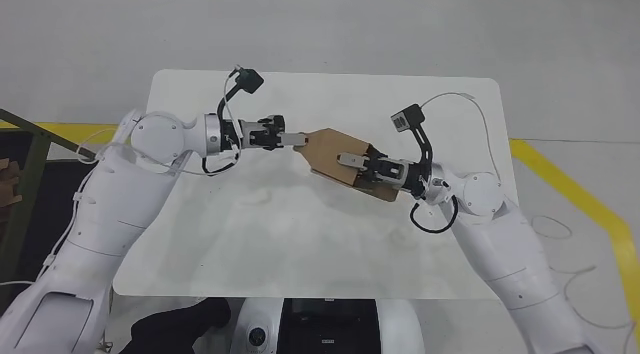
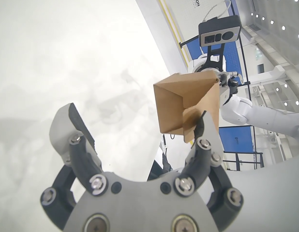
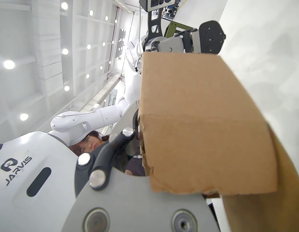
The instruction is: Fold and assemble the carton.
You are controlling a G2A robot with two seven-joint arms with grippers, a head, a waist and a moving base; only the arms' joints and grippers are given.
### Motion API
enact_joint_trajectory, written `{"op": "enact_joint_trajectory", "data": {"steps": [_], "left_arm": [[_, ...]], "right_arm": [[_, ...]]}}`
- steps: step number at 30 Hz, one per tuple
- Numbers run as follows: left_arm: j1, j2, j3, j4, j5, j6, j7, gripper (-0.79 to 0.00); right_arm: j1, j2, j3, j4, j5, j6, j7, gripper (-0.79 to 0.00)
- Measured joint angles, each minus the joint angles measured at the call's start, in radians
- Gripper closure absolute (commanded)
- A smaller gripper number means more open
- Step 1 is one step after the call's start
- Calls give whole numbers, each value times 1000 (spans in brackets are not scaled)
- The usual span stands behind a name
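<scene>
— While our right claw (image 1: 352, 161) grips the carton (image 1: 325, 148) above the table (image 1: 300, 244), where is our left claw (image 2: 138, 124)?
— We hold it spread open, one finger (image 2: 208, 127) touching the carton's edge.

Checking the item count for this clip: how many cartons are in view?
1. The brown cardboard carton is over the middle of the white table, held by the right gripper, the open left gripper at its other end. None seems hidden.
</scene>
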Motion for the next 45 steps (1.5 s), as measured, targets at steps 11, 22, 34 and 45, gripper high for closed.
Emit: {"op": "enact_joint_trajectory", "data": {"steps": [11, 22, 34, 45], "left_arm": [[-19, -5, 24, 18, -12, -12, -13, -785], [-42, -15, 64, 23, -15, -19, -18, -785], [-59, -24, 97, 26, -51, -41, -44, -785], [-72, -28, 107, 25, -63, -49, -51, -785]], "right_arm": [[10, -3, -12, 6, 20, -9, 9, 0], [22, -7, -18, 27, 86, -33, 57, 0], [33, -10, -25, 44, 108, -37, 74, 0], [48, -13, -29, 70, 119, -48, 85, 0]]}}
